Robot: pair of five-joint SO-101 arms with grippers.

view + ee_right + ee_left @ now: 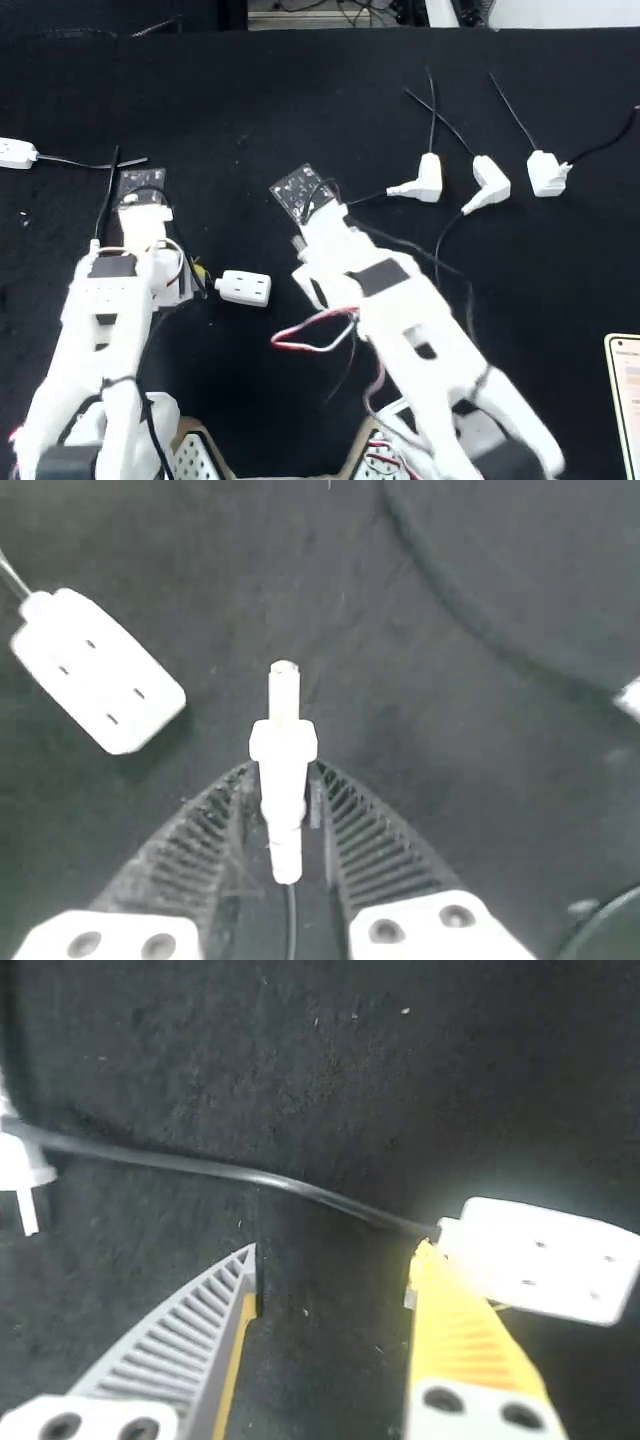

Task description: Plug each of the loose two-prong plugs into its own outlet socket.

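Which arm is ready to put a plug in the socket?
Right. The right gripper is shut on a plug, prongs pointing away from it, with the outlet socket close by. The left gripper is open, holding nothing.

left arm rises from 7 o'clock in the high view, left gripper jaws spread wide. right arm stretches from 5 o'clock toward 11, right gripper clamped on a plug, prong end forward.
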